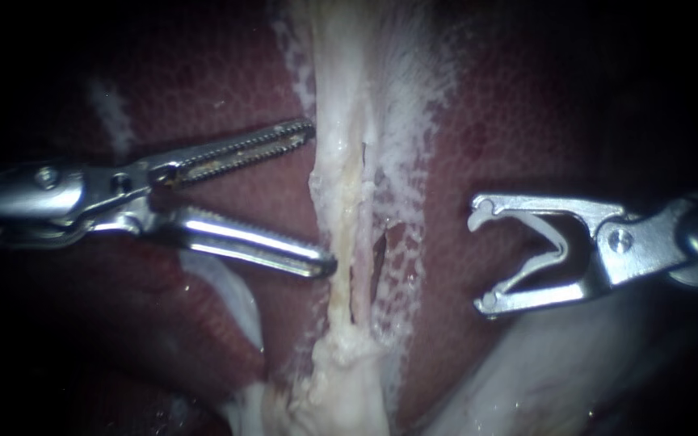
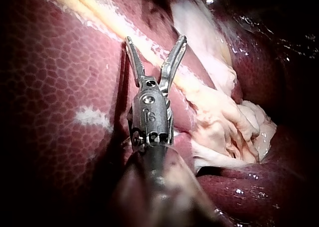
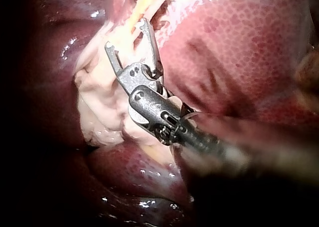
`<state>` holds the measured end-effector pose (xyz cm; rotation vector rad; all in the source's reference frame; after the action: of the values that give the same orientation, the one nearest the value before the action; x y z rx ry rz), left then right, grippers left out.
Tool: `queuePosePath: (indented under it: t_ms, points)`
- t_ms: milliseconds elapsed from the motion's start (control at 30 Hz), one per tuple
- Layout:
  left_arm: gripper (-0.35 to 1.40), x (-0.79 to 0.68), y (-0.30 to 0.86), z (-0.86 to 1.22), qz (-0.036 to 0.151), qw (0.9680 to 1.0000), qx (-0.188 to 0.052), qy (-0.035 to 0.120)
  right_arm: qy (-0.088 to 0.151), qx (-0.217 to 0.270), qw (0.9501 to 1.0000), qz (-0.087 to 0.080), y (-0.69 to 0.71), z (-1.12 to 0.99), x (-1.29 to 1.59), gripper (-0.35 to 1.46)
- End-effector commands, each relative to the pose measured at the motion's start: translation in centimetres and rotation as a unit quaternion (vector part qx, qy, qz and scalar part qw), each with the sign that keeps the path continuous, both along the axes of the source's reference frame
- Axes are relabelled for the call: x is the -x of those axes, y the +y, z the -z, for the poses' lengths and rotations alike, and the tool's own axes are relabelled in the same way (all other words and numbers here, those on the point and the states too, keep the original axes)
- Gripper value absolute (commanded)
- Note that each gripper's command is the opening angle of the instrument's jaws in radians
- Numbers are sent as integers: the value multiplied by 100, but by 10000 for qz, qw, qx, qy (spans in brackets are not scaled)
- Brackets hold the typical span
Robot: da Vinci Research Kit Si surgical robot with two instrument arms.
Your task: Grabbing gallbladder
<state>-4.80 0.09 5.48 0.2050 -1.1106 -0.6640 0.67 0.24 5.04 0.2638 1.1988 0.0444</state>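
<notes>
Close surgical view. From the left comes the left instrument point(image 1: 322, 196), a thin metal shaft ending in two long toothed jaws. The jaws are spread wide apart and hold nothing, and both tips lie right at the left edge of a pale band of tissue point(image 1: 349, 161). Dark red, finely mottled liver point(image 1: 494, 121) fills the background on both sides. The pale band runs from top to bottom through the centre, cream and white with frayed, lacy edges and narrow slits, and it widens into a lumpy knot at the lower end. To its right, apart from the band and over the liver, is the right instrument point(image 1: 478, 258). Its shorter jaws, hooked at the tips, are also parted and hold an open white clip. Below it, in the lower right corner, lies a smooth, pale grey surface that is probably the gallbladder point(image 1: 527, 379), though the light there is poor; neither instrument touches it. The left wrist camera shows the left instrument point(image 2: 155, 39) with its jaws in a V, the pale band point(image 2: 197, 82) just ahead of and beside them. The right wrist camera shows the right instrument point(image 3: 125, 34) with its jaws apart above the lumpy pale tissue.
</notes>
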Motion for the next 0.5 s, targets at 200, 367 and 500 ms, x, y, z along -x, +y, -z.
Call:
queuePosePath:
  t_ms: [200,367,500]
  points:
    - [73,-4,4,-11,120,9997,-165,97,-1,-1,10000,-1,0,0,0,60]
    - [56,-3,2,-13,233,9990,-355,133,-1,-1,10000,-1,0,0,0,60]
    - [41,-3,0,-15,315,9980,-516,183,-1,-1,10000,-1,0,0,0,60]
